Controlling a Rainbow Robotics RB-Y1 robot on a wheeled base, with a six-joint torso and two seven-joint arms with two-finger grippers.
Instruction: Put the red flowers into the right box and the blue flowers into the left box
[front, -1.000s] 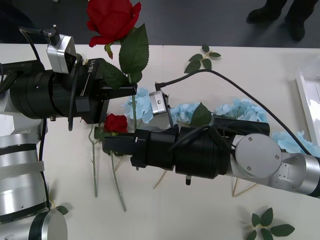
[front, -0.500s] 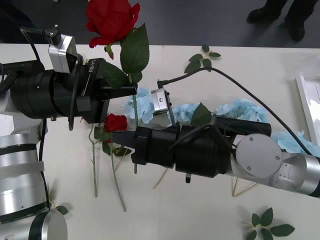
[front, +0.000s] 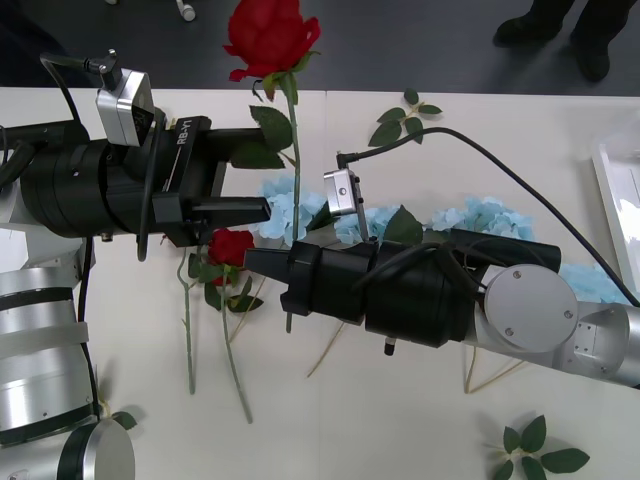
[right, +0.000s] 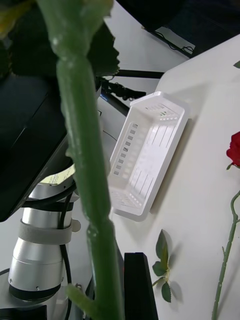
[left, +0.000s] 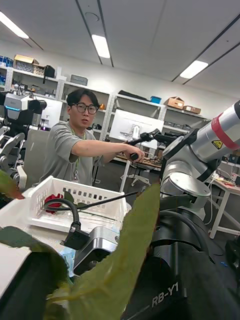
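One of the red flowers (front: 268, 35) stands upright over the table's far side. My right gripper (front: 285, 276) is shut on the lower part of its green stem (right: 85, 165), with a black finger (right: 139, 285) beside the stem. To its left my left gripper (front: 265, 170) is open, its fingers apart and off the stem. A second red flower (front: 230, 245) lies on the table below the left gripper. Several blue flowers (front: 480, 218) lie in a row behind the right arm. The left box (right: 127, 150) is a white slotted tray. The right box (left: 85, 192) holds a red flower (left: 52, 201).
Loose green leaf sprigs lie at the far middle (front: 405, 118) and near right (front: 535, 452) of the table, and one (right: 162, 265) by the left box. The right box's rim (front: 618, 190) shows at the table's right edge. Both arms crowd the table's left and middle.
The left gripper has opened and let go of the rose. The right gripper, shut on the stem, has carried the rose to the right.
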